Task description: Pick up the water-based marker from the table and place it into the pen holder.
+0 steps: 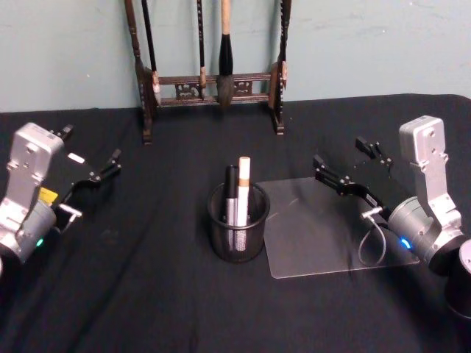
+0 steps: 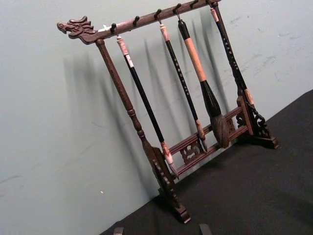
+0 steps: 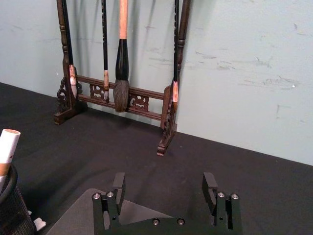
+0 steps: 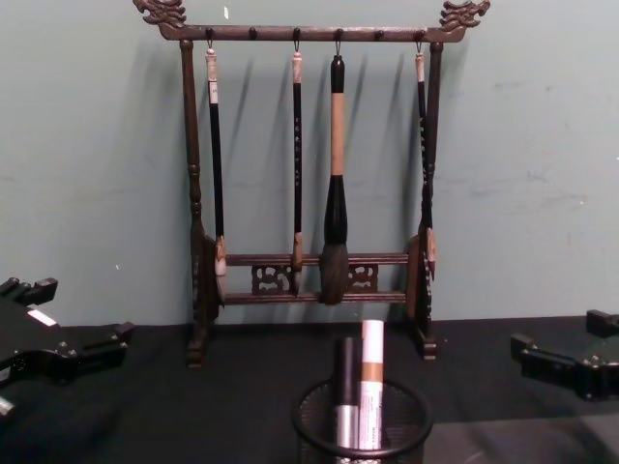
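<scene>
The black wire-mesh pen holder (image 1: 237, 235) (image 4: 363, 435) (image 3: 14, 210) stands at the middle of the black table. A white water-based marker (image 1: 243, 187) (image 4: 371, 382) (image 3: 7, 147) with a tan band stands upright in it, beside a black and silver pen (image 1: 231, 193) (image 4: 345, 387). My left gripper (image 1: 92, 145) (image 4: 82, 311) (image 2: 161, 230) hovers open and empty at the table's left side, well away from the holder. Over the right side my right gripper (image 1: 341, 152) (image 4: 559, 332) (image 3: 165, 180) is also open and holds nothing.
A tall dark wooden brush rack (image 1: 210, 81) (image 4: 309, 280) (image 2: 166, 147) (image 3: 117, 98) with hanging brushes stands at the back against the green wall. A clear plastic sheet (image 1: 324, 228) lies flat to the right of the holder, under the right gripper.
</scene>
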